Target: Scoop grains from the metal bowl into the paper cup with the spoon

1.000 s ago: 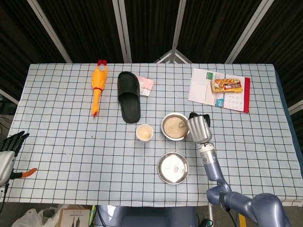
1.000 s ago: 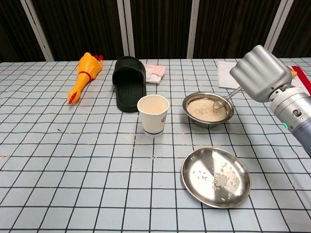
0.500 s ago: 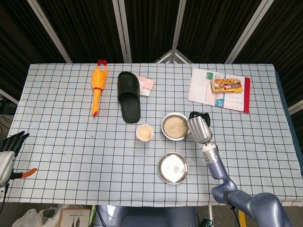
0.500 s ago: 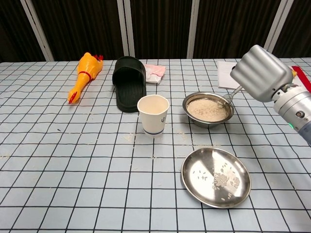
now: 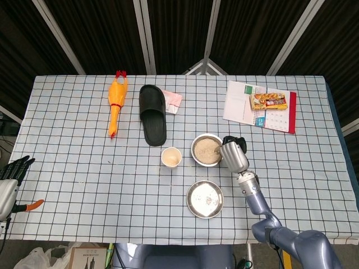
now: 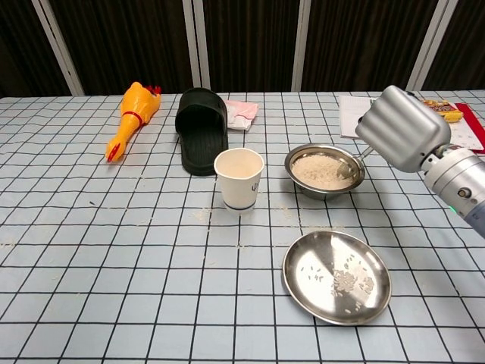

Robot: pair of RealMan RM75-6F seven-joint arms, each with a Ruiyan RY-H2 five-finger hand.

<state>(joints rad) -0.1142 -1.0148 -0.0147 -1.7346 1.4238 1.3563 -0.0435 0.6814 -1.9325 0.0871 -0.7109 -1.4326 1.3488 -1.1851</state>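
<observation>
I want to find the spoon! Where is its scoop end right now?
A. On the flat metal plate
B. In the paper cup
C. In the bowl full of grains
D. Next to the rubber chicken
C. In the chest view the spoon, held by the right hand, dips its scoop end into the metal bowl of grains, not the paper cup or the metal plate.
</observation>
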